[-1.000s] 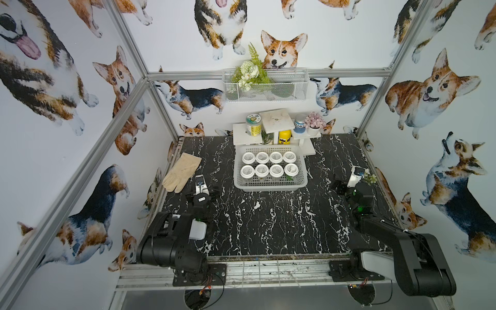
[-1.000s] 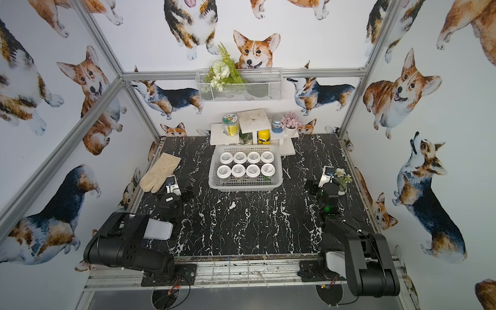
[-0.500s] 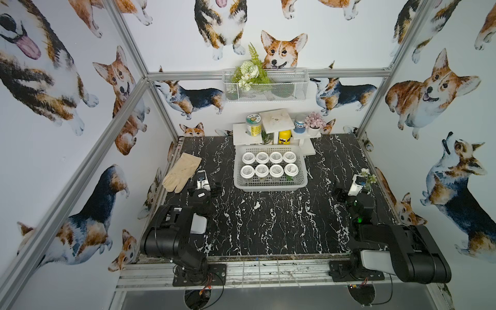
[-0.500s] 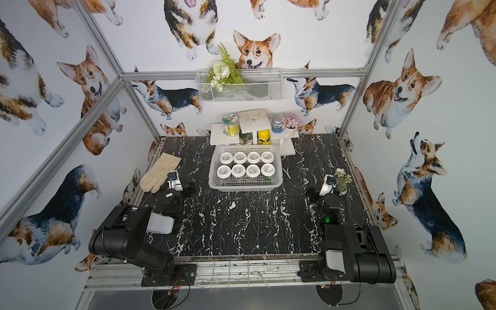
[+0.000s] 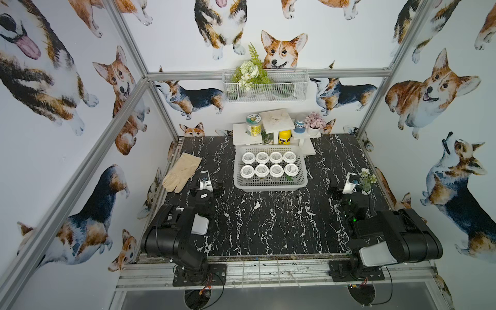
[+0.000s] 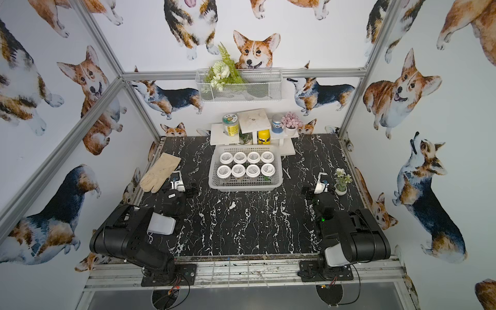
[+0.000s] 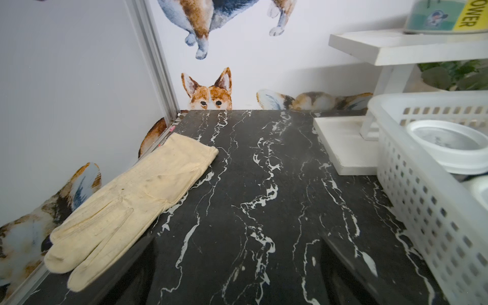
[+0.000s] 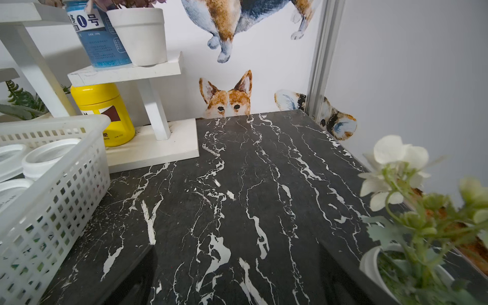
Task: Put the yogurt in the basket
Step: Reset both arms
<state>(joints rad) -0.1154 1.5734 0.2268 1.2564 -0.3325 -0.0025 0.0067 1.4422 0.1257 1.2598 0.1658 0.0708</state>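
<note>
The white lattice basket point(image 5: 271, 188) point(image 6: 245, 187) stands at the back middle of the black marble table. Several yogurt cups point(image 5: 262, 170) point(image 6: 238, 170) with white lids sit inside it in two rows. My left gripper point(image 5: 205, 189) point(image 6: 178, 188) rests low and left of the basket, open and empty. Its wrist view shows bare table at the gripper point(image 7: 243, 264), with the basket wall point(image 7: 422, 200) and a yogurt lid point(image 7: 446, 142) to one side. My right gripper point(image 5: 347, 189) point(image 6: 318, 189) point(image 8: 237, 272) is open and empty, to the right of the basket point(image 8: 52, 211).
A cream glove point(image 5: 182, 171) point(image 7: 126, 206) lies by the left gripper. A small potted flower point(image 5: 366, 181) point(image 8: 412, 211) stands right beside the right gripper. Behind the basket a white stepped shelf point(image 5: 273, 123) holds a jar, a yellow bottle point(image 8: 103, 111) and a plant. A wire basket hangs on the back wall.
Both grippers have moved only slightly, and the right gripper has drawn back a little beside the potted flower. Basket and cups have not moved.
</note>
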